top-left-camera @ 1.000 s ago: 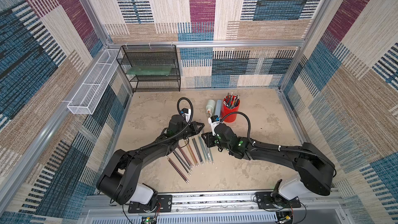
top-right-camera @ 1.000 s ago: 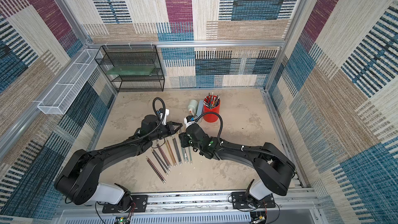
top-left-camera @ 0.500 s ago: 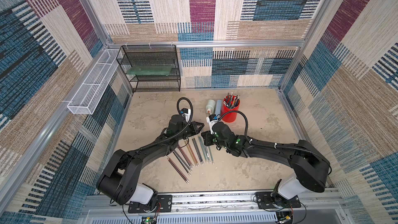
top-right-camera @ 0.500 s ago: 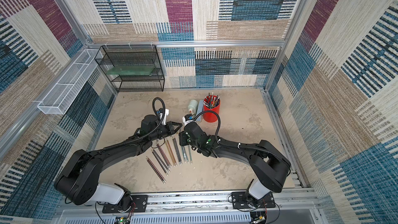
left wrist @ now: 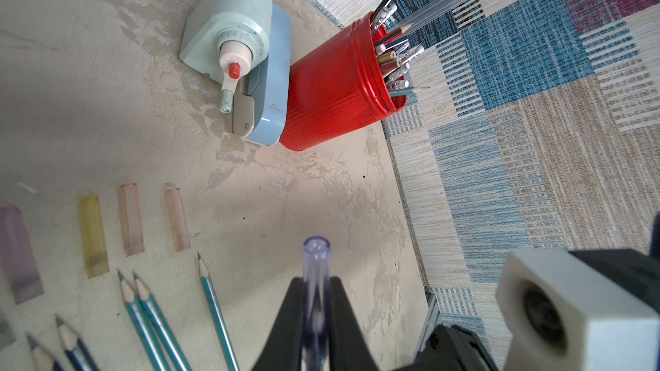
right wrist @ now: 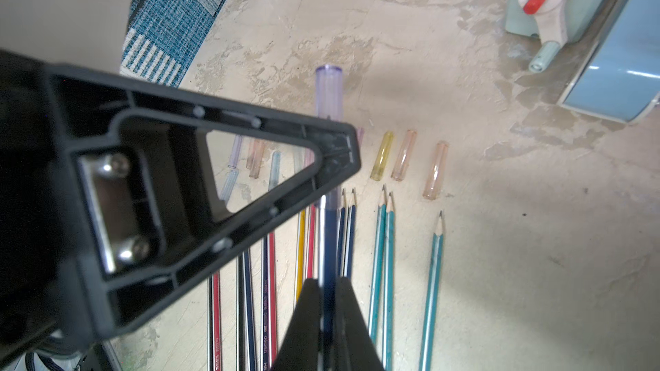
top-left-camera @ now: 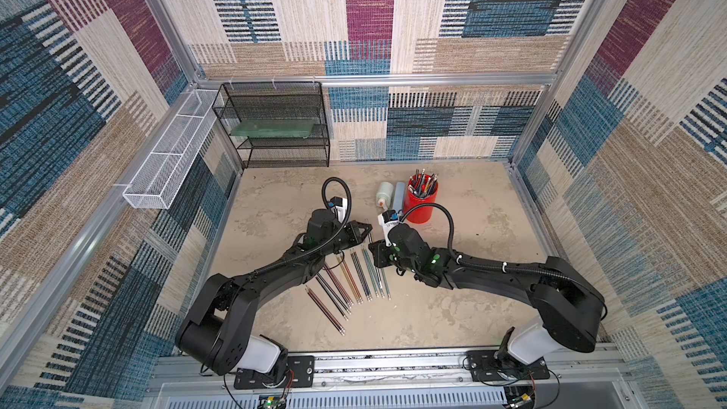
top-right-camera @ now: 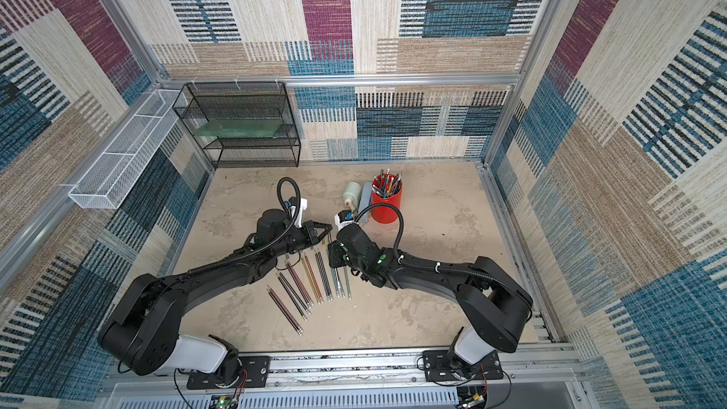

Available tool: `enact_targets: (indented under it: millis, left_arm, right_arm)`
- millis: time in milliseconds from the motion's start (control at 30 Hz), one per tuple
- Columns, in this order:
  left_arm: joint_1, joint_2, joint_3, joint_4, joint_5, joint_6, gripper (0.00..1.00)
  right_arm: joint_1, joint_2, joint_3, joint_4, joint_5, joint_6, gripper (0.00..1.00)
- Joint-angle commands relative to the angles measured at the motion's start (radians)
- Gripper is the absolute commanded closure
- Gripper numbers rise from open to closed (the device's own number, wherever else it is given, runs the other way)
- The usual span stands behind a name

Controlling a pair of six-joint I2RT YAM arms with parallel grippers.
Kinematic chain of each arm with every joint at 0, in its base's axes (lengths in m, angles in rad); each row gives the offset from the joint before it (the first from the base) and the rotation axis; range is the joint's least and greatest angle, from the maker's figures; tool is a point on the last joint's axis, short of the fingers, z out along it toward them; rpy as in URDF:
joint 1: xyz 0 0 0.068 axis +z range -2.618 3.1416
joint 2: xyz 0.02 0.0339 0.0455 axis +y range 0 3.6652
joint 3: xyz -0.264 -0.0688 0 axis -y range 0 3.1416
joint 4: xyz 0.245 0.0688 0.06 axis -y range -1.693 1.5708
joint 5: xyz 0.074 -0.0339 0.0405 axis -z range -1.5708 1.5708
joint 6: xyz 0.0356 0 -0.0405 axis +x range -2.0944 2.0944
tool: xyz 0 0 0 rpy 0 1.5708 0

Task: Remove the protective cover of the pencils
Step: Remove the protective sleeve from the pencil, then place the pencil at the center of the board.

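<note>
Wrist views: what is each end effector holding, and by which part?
Right end effector is shut on the dark blue pencil, on its shaft. Left end effector clamps that pencil's clear cover on its pencil-side part; the far end sticks out.

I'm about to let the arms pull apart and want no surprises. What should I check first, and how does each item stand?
1. Left gripper shut on the clear violet plastic cap: ok.
2. Right gripper shut on the dark blue pencil: ok.
3. Cap on that pencil, not yet off: ok.
4. Room ahead of the cap before the pale green crank sharpener: ok.
5. Held pencil lifted clear of the teal pencils lying on the table: ok.
</note>
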Motion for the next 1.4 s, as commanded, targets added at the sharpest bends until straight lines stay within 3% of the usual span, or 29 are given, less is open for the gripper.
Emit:
enact_targets:
  millis: [0,867,1100,1367]
  left_arm:
    - [0.0,-0.005,0.002,0.014,-0.004,0.0,0.9]
    - [0.067,-0.009,-0.025,0.007,-0.001,-0.054,0.96]
    - [0.071,-0.005,0.009,-0.065,0.002,-0.038,0.97]
    - [0.068,0.023,0.101,-0.298,-0.065,-0.015,0.98]
  right_arm:
    - [0.005,-0.007,-0.001,0.012,0.001,0.001,1.0]
    - [0.074,-0.016,-0.09,0.042,0.048,0.052,1.0]
    - [-0.006,-0.08,-0.159,0.021,0.055,0.063,1.0]
    - [-0.128,-0.07,-0.215,0.013,-0.002,0.066,1.0]
